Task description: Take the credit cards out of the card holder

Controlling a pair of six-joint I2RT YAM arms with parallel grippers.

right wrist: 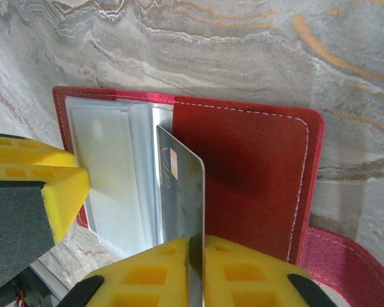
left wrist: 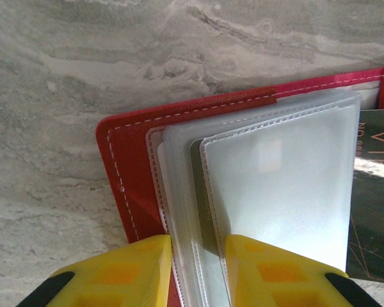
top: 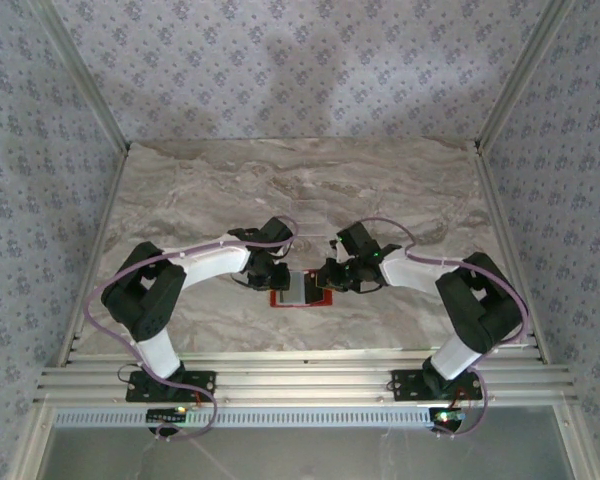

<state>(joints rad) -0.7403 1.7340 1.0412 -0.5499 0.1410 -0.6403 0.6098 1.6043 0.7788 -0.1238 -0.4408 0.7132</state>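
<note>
My left claw (left wrist: 198,262) is nearly closed. It presses down on the bundle of clear plastic sleeves (left wrist: 275,179) of the card holder (left wrist: 134,160) with its yellow fingers (left wrist: 125,268). I hold it like this, I think, so that the holder does not slide or lift when a card is pulled. From above, the holder lies open on the marble table (top: 380,190), in the middle between my two claws, with its red cover down and the sleeves up. At the right edge of my left camera a dark card (left wrist: 371,211) with thin gold lines lies partly under the sleeves.

My right claw (right wrist: 195,256) is closed on the near edge of one credit card (right wrist: 182,192). The silver-grey card stands on its long edge, above the fold, just beside the sleeves. Gripping it by the thin edge lets me draw it straight toward me. I cannot tell if its far end is already free of the pocket. More to the right the red flap is bare, and the snap tab (right wrist: 345,256) lies flat on the table.
</note>
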